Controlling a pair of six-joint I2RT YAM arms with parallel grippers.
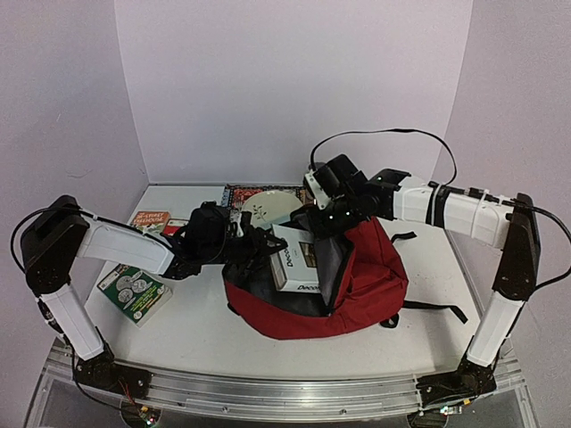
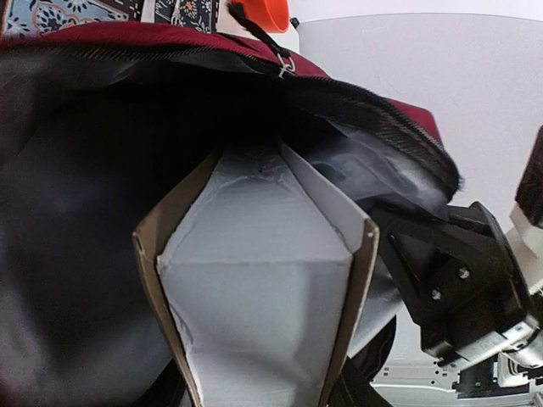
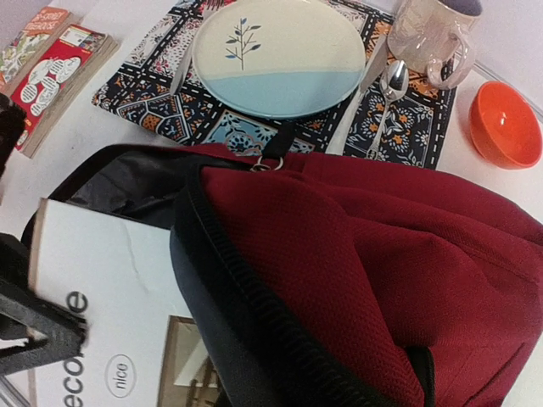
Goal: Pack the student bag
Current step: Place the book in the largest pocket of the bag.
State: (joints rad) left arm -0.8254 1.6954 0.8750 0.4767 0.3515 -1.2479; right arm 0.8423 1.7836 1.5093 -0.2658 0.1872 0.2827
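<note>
Because the student bag [image 1: 357, 285] is soft and would sag closed, its upper rim is pinched by the right tool [image 1: 328, 217]. The jaws are closed tight on the fabric, and the mouth is held lifted so that the grey lining is exposed. The bag is laid on its side on the table [image 1: 205, 330], directly beneath the right tool and just ahead of the left tool [image 1: 245, 242].

A white printed box [image 1: 290, 259] is gripped at its near end by the left tool, whose jaws are set partway and appear closed on the box. The far end is already entered into the mouth, under the raised flap.

The left arm is folded with its elbow raised and its forearm stretched level toward the opening. The right arm is likewise raised at the elbow, with its forearm reached across and the wrist bent down over the bag.

Beyond the right tool, a patterned placemat [image 3: 170, 106] is laid out with a plate [image 3: 276, 55], a spoon [image 3: 392, 80], a mug [image 3: 428, 38] and an orange bowl [image 3: 505, 123]. Two paperbacks [image 3: 59, 72] are left beside the placemat. A green booklet [image 1: 134, 292] is left behind the left tool, below its forearm.
</note>
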